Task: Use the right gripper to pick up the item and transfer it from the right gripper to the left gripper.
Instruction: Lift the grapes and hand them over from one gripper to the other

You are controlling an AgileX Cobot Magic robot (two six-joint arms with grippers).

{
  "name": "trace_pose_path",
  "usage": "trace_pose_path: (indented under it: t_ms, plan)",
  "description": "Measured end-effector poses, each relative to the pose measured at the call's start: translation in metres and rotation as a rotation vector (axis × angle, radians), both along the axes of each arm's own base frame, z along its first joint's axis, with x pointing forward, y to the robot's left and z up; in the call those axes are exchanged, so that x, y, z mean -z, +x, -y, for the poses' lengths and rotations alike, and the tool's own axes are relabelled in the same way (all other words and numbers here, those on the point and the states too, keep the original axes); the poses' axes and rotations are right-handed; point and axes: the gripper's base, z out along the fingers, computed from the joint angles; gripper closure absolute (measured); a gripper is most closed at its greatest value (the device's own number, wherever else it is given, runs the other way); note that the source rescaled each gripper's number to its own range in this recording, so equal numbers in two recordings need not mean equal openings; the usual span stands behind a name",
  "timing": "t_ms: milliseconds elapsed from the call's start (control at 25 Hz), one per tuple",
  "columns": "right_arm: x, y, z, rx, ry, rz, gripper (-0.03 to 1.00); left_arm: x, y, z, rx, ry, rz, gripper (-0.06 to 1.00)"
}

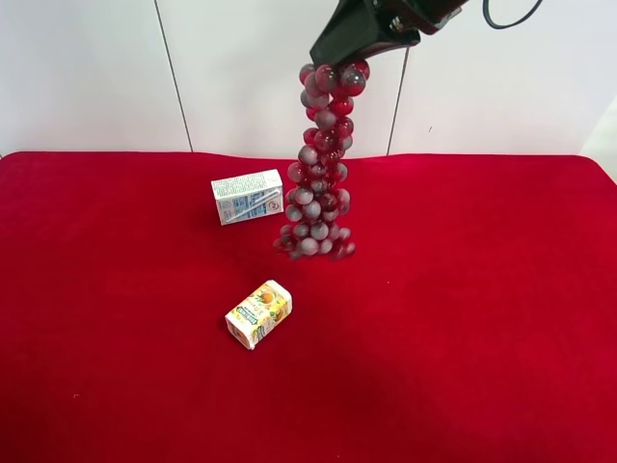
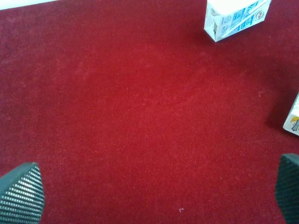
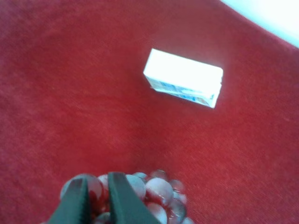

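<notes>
Right pincer [image 1: 333,60], black flat pointed fingers on a black arm, enters at 12 o'clock of the exterior high view, pressed together on the top end of the long bunch of dark red and frosted purple grapes [image 1: 323,164]. The bunch hangs straight down from it, the top grapes against the white panelled wall [image 1: 87,68] and the lower end in front of the red cloth-covered counter [image 1: 482,318]; can't tell whether the lowest grapes touch the cloth. Right wrist view: right pincer [image 3: 98,200] fingers close together with grapes [image 3: 156,191] bulging around and under them. White-and-blue cardboard carton [image 1: 248,196] lies on its side on the counter at 9 o'clock of the bunch's lower half, near it but apart; it is blurred and overexposed in the right wrist view [image 3: 184,79]. Yellow-and-white cardboard carton [image 1: 258,313] with fruit print also lies on its side, at 7 o'clock of the bunch's lower end and well apart from it, at 6 o'clock of the other carton. Left pincer [image 2: 154,191] is spread wide, dotted black pads at the two lower corners of its wrist view, nothing between them, only red cloth below. The same view catches the white-and-blue carton [image 2: 236,18] and an edge of the yellow-and-white carton [image 2: 293,119].
</notes>
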Motion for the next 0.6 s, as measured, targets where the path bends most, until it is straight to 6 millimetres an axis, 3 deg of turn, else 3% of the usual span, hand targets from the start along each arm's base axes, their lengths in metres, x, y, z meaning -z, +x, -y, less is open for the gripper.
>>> trace_pose_path:
  t_ms: [600]
  plan:
    - [-0.013,-0.006,-0.013,-0.121,0.175,0.050,0.96,0.000,0.000,0.000,0.000,0.000,0.000,-0.06]
